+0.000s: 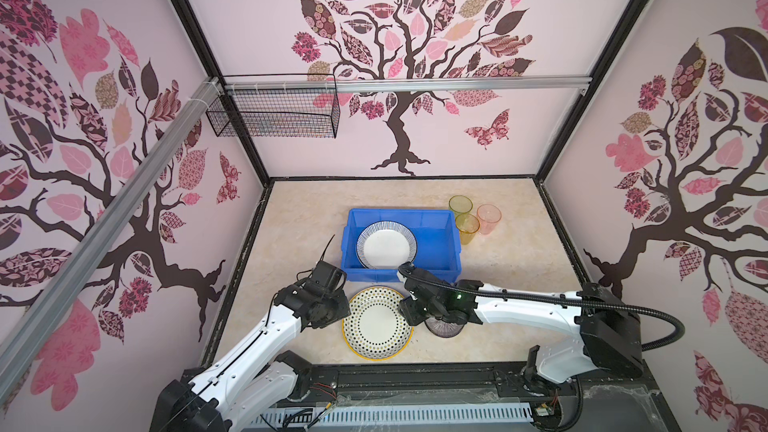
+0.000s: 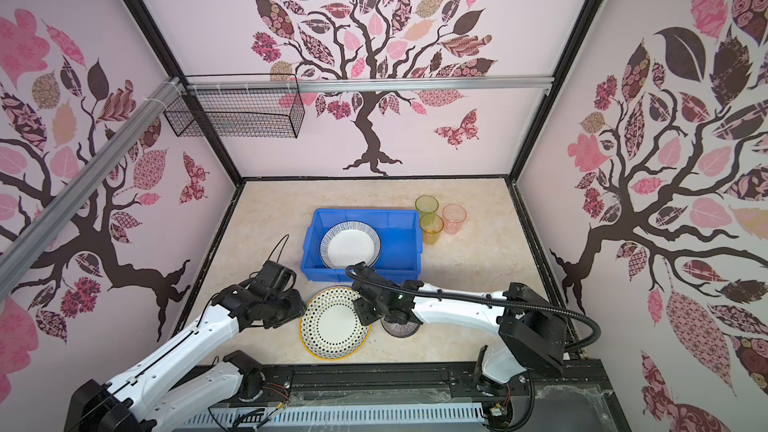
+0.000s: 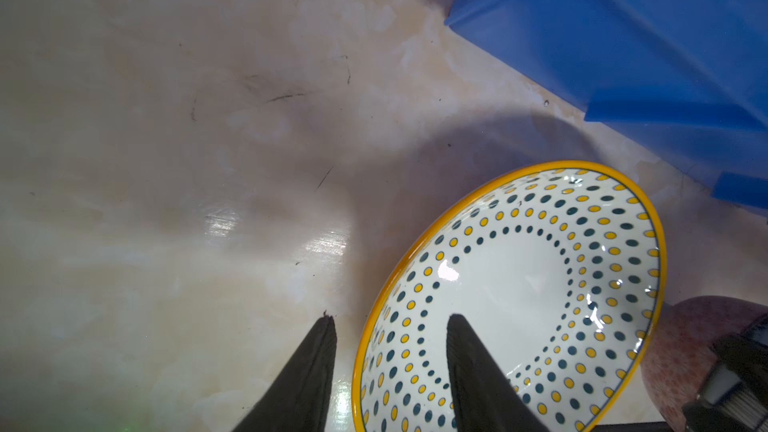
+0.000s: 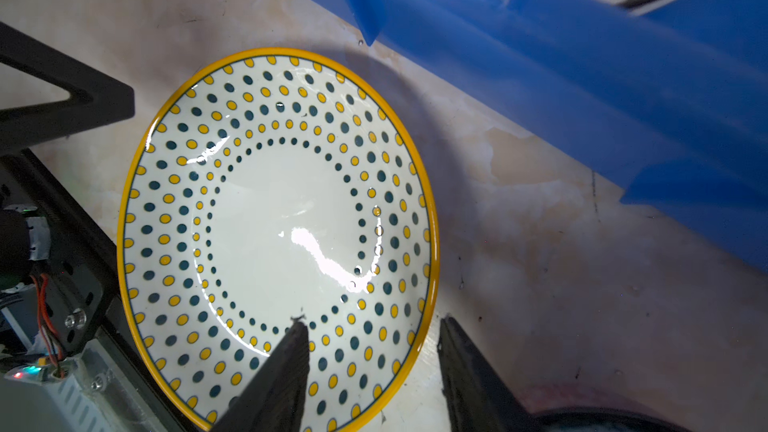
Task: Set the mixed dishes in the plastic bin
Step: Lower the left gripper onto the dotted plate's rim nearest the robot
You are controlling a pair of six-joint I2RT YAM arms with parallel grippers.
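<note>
Both top views are bright and evenly lit, stretched toward the edges. In the wrist views white glare streaks the dotted plate point(image 4: 274, 218), a soft shadow lies beside it on the table point(image 3: 166, 160), and the blue bin point(image 4: 582, 97) is blurred.

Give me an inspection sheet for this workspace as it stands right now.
Surface: marbled tabletop, lightly scuffed.
Job's things: striped-rim plate inside blue bin; dotted plate, partly hidden bowl and three cups outside it.
Clutter: nothing seen.
Grippers: left gripper and right gripper both open, each astride the dotted plate's rim, opposite sides.
Cables: black conduit along right arm; thin wire loop by left gripper.
Surroundings: wire basket on rear rail; tree-patterned walls.
</note>
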